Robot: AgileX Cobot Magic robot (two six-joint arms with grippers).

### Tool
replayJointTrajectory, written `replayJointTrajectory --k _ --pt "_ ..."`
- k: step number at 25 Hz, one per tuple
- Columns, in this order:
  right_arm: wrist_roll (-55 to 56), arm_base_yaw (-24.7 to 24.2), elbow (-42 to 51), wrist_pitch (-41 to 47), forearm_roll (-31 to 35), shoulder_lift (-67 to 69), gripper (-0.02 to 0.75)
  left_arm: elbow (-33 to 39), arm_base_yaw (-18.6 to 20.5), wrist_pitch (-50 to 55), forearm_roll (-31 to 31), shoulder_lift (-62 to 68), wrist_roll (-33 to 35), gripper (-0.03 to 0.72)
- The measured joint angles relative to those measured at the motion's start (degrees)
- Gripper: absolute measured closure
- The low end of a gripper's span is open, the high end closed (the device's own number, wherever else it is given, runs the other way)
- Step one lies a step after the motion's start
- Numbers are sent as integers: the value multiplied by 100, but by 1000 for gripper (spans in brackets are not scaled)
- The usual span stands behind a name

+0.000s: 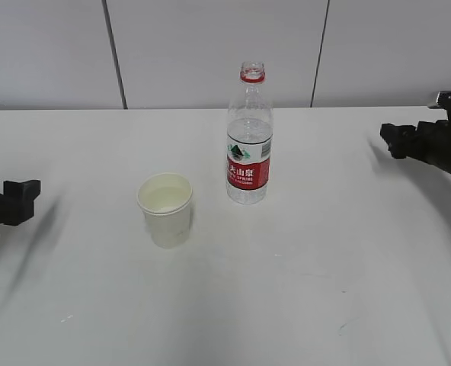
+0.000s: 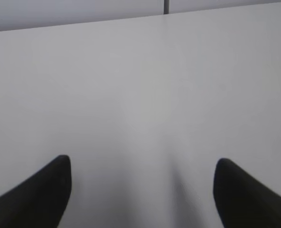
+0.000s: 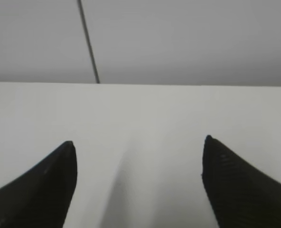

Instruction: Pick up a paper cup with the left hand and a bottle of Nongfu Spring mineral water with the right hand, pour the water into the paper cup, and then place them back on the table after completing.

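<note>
A white paper cup (image 1: 165,209) stands upright on the white table (image 1: 302,290), left of centre. A clear Nongfu Spring bottle (image 1: 249,136) with a red label and no cap stands upright just behind and right of the cup; clear water fills it to above the label. My left gripper (image 1: 16,200) is open and empty at the far left edge, well clear of the cup. My right gripper (image 1: 397,141) is open and empty at the far right. Both wrist views show only bare table between the spread fingers (image 2: 41,194) (image 3: 45,190).
A grey panelled wall (image 1: 210,46) runs behind the table's far edge. Faint scuff marks lie on the tabletop near the front.
</note>
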Motion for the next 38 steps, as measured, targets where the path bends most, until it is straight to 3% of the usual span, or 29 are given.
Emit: replayJointTrajectory --k 5,9,20,24,30,38 --pt "-35 -3 -245 1374 111 -22 134 -22 0 193 -100 -13 43 136" --pt "376 -3 -517 2106 -168 -280 141 -551 -54 1418 -100 -208 43 136" --pt "3492 19 -1064 4169 -2968 -1358 143 -2696 -358 5583 -133 -501 46 136" --pt "4601 19 -1077 4323 -3631 -1552 143 -3136 -440 6404 -133 -503 46 136" --pt "5993 19 -1077 4136 -4660 -1552 143 -3156 -445 7727 -128 -544 238 136" --pt "7512 -2 -1077 3263 -5622 -1552 143 -3156 -445 7777 -232 -1305 385 136"
